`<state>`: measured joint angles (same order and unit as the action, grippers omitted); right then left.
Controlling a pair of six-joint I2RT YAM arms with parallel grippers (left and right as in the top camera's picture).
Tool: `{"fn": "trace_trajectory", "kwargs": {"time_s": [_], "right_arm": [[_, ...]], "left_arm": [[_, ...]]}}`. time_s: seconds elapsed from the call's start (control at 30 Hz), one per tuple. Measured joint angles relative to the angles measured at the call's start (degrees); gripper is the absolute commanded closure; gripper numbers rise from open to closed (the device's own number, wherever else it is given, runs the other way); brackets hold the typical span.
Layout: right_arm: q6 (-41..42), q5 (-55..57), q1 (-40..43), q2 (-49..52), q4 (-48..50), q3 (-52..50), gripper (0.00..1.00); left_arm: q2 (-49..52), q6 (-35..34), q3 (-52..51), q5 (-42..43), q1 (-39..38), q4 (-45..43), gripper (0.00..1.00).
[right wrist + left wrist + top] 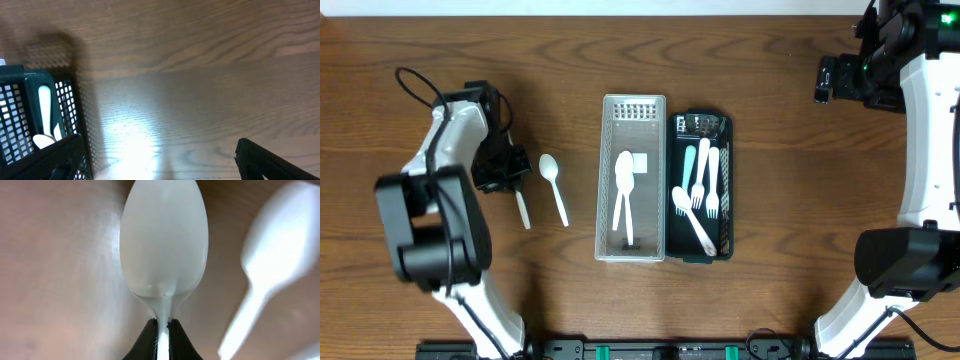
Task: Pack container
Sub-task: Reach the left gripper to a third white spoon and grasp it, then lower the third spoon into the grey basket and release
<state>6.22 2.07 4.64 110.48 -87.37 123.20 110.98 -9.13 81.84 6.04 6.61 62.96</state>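
Wood table (770,200) fills the overhead view, w/ one arm at each side. The left arm (440,200) bends in over its half. The right arm (930,130) is up in the far right corner, well away from everything.

Mid-table there are 2 long trays side by side, touching or v close. The clear container (634,105) is on the left w/ two white spoons (625,195) lying lengthwise in it, plus a small white squarish bit next to the bowls, can't tell what it is. The dark basket (672,180) is on the right, holding white forks (712,190) and a teal utensil (689,165), all kinda piled together.

Left of the clear container, apart from it, a loose spoon (553,188) lies flat on the wood, bowl pointing to the far edge.

Left gripper (162,330) is clenched on another white spoon (164,240), pinching the neck right below the bowl. Wrist cam shows it clearly, and overhead the handle pokes out toward the near edge, just beside the loose one, not touching. Can't tell if it's lifted or resting on the table.

Right gripper (825,80) looks released, nothing in it. Its wrist cam shows bare wood in the gap, w/ a dark finger (270,160) way out at each side and a basket corner at the left.
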Motion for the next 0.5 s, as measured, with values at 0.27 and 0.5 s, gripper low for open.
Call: {"fn": "trace_trajectory", "kwargs": {"time_s": [0.27,0.5], "right_arm": [[0.0,0.0,0.0,0.0,0.0,0.0,0.01],[0.0,0.0,0.0,0.0,-0.1,0.0,0.01]], "left_arm": [[-22.0,-1.9,7.2,0.0,-17.3,1.3,0.94],[-19.7,-5.7,7.3,0.5,-32.7,-3.0,0.94]]}}
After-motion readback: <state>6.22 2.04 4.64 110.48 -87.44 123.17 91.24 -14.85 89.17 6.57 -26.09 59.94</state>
